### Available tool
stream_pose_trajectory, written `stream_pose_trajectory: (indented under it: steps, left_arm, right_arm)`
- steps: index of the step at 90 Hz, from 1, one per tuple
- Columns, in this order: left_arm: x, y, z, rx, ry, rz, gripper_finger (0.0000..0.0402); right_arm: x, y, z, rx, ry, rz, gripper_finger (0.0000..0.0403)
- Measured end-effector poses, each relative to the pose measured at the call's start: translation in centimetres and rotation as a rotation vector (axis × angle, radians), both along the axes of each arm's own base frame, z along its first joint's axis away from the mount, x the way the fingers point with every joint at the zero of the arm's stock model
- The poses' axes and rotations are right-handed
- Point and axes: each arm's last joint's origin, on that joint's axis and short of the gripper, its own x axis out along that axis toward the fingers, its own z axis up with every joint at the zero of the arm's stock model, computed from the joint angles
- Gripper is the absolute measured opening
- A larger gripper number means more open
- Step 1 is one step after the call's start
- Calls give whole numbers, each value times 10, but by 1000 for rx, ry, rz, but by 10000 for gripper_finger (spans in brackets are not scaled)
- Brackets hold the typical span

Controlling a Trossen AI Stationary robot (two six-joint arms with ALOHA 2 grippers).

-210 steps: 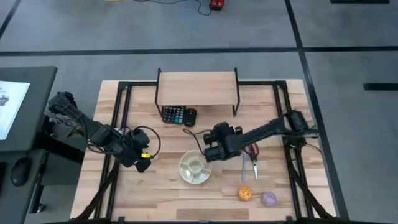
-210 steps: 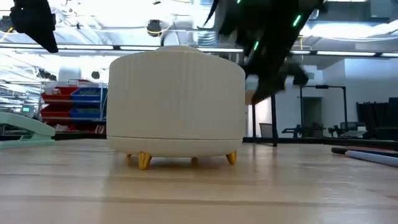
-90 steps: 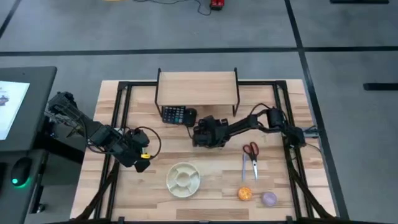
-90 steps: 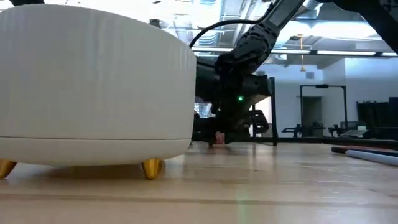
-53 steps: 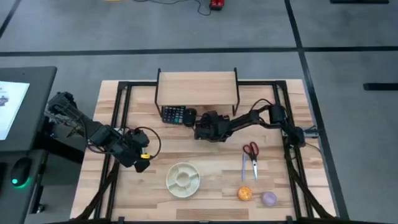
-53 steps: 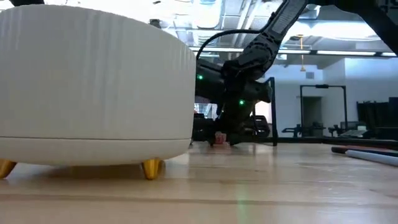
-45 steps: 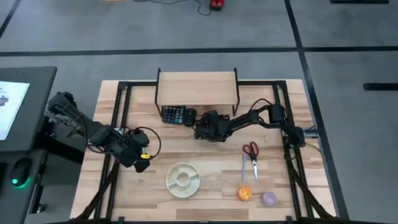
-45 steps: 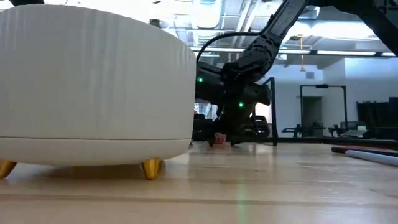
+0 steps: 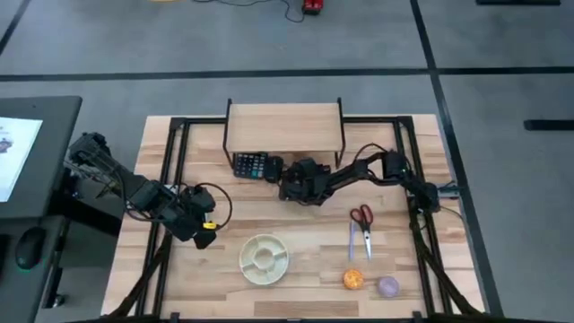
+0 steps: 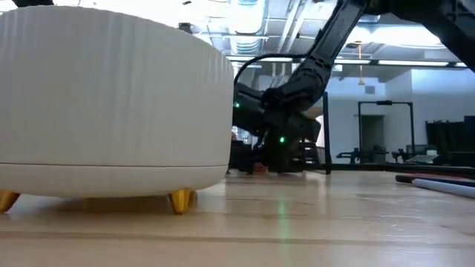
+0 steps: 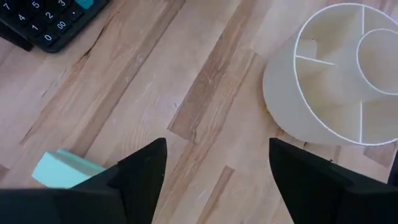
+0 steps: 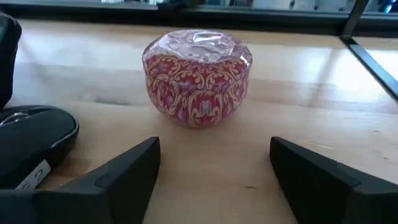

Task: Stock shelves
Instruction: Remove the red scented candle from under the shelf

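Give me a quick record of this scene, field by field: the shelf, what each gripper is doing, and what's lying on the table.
shelf: riser shelf at the table's far edge, top bare
right gripper: open, low near the shelf, facing a red patterned tin
left gripper: open, at the left side, holding nothing
near shelf: calculator, black mouse
front area: divided white dish, scissors, orange ball, purple ball

The black calculator (image 11: 46, 18) keys read 7, 5, 4, 3, 2, 1, 0 and 00; nothing else is legible.
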Motion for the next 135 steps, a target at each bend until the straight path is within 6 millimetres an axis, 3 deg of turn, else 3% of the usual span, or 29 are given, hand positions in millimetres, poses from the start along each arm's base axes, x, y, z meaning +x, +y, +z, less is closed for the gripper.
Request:
stream_pose_trajectory:
  steps: [54, 87, 135]
  left_arm:
    - [1, 0, 1, -5, -9, -2, 257]
    - [2, -1, 2, -9, -25, -10, 257]
    - [3, -2, 3, -13, -43, -15, 257]
  right_arm:
    - [4, -9, 2, -41, -33, -17, 298]
    - [17, -21, 10, -62, -17, -6, 376]
    - [15, -50, 14, -75, -22, -73, 377]
